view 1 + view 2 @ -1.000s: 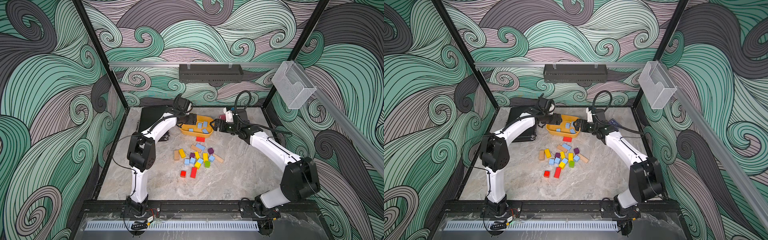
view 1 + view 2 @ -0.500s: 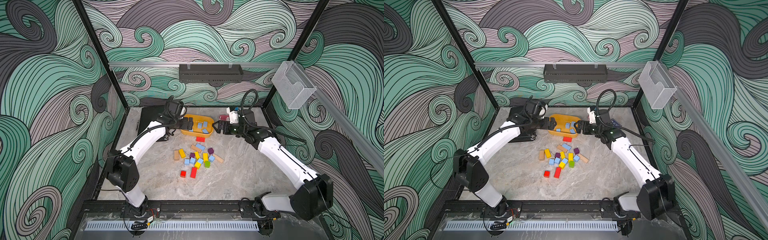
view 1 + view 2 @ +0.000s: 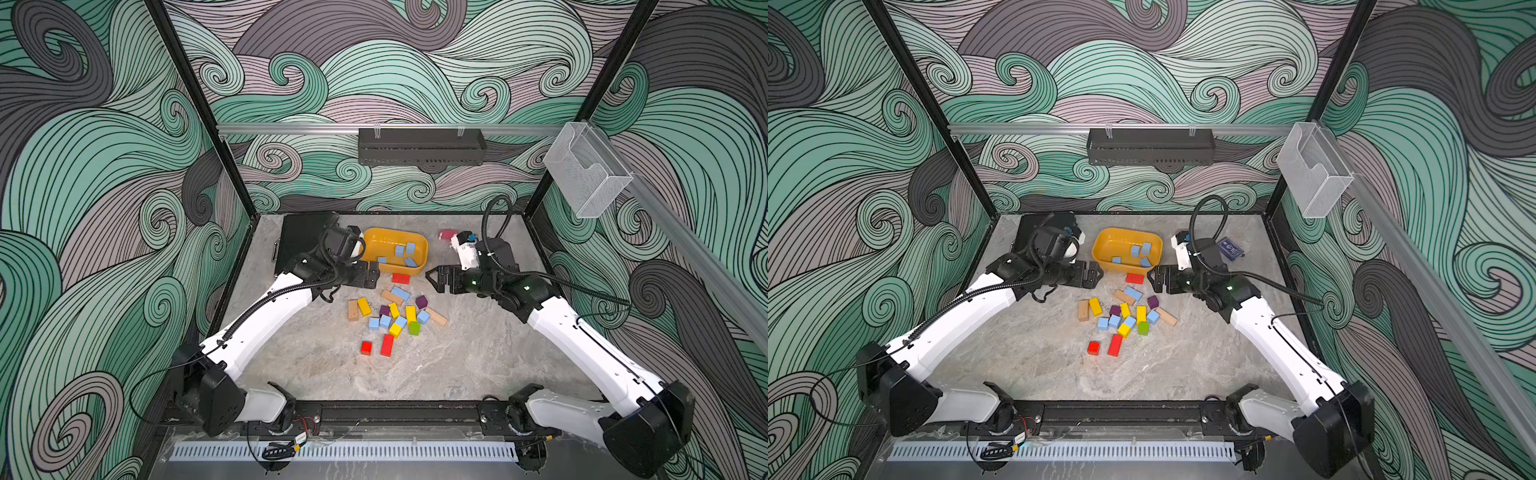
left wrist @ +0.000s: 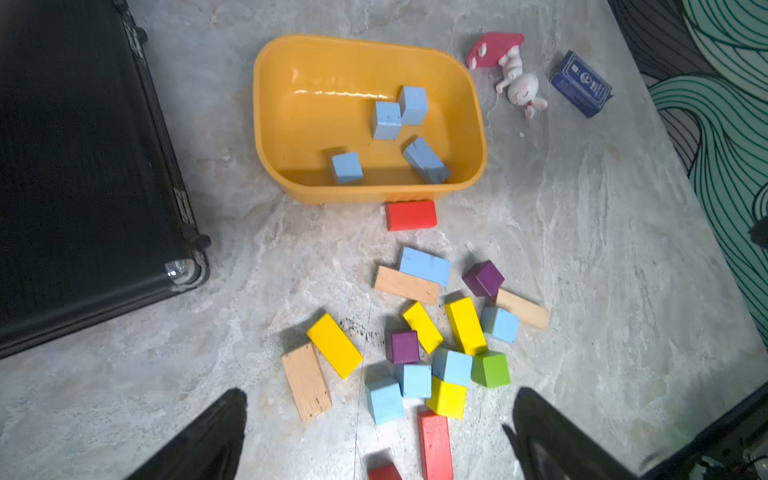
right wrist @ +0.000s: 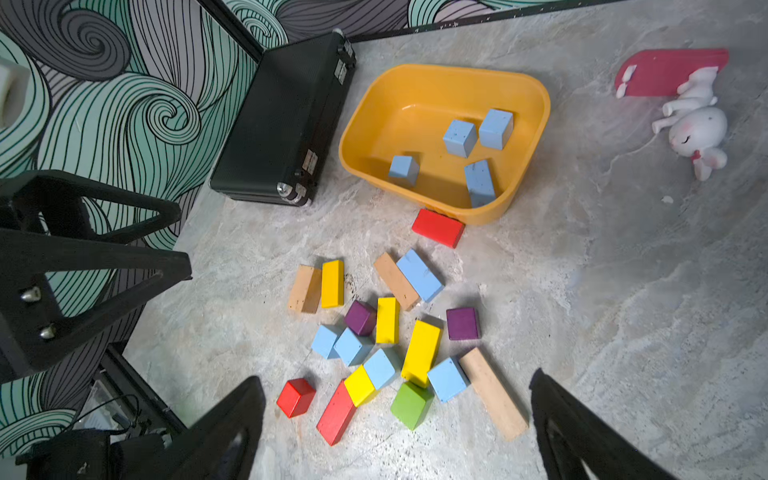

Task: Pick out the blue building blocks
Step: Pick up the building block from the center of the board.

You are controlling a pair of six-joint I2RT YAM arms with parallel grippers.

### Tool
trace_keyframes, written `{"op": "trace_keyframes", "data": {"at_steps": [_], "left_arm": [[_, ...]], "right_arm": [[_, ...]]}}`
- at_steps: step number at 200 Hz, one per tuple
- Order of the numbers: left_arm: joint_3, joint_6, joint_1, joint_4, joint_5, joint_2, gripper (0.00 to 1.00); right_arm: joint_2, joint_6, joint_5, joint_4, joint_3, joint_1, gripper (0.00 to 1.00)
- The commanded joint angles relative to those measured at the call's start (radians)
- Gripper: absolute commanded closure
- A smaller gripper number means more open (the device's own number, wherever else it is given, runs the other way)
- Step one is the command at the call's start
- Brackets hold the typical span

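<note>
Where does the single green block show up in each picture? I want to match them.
Top view: green block, at the long yellow block's near end.
Top view: green block, same spot.
Left wrist: green block, beside that yellow block's end.
Right wrist: green block, beside it too.
Shared landmark: the yellow tub, across the pile.

We look into a booth papered in green, grey and mauve waves.
Beyond the left gripper (image 3: 376, 276) and the right gripper (image 3: 432, 279) we see the back wall (image 3: 374, 75) in swirling print, crossed by an aluminium rail (image 3: 291, 128) with a black slotted shelf (image 3: 419, 146) hung from it, high above both. Black frame posts (image 3: 195, 112) rise at the far corners. Up and outward on the right gripper's side hangs a white wire-mesh holder (image 3: 584, 170). Beneath both lies a grey marbled floor (image 3: 436, 374), evenly lit, with a white slotted strip (image 3: 374, 451) along its near edge.
</note>
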Motion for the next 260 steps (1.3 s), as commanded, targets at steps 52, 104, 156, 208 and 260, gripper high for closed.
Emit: {"op": "trace_keyframes", "data": {"at_steps": [52,104,156,208,260], "left_arm": [[-0.120,-0.080,-0.081,-0.067,-0.004,-0.051,0.02],[-0.182,-0.143,-0.121,-0.018,0.022,0.016,0.04],[-0.186,-0.177,-0.133,-0.016,0.031,0.144,0.12],[-0.200,-0.189,-0.144,0.017,0.040,0.229,0.18],[-0.180,-0.194,-0.150,0.027,0.029,0.306,0.25]], "right_arm": [[-0.048,0.030,0.026,-0.034,-0.103,0.049,0.01],[-0.052,0.054,0.021,-0.015,-0.147,0.058,0.01],[-0.044,0.065,0.022,0.012,-0.178,0.058,0.01],[-0.023,0.071,-0.004,0.065,-0.217,0.058,0.01],[-0.006,0.090,-0.050,0.157,-0.257,0.057,0.01]]}}
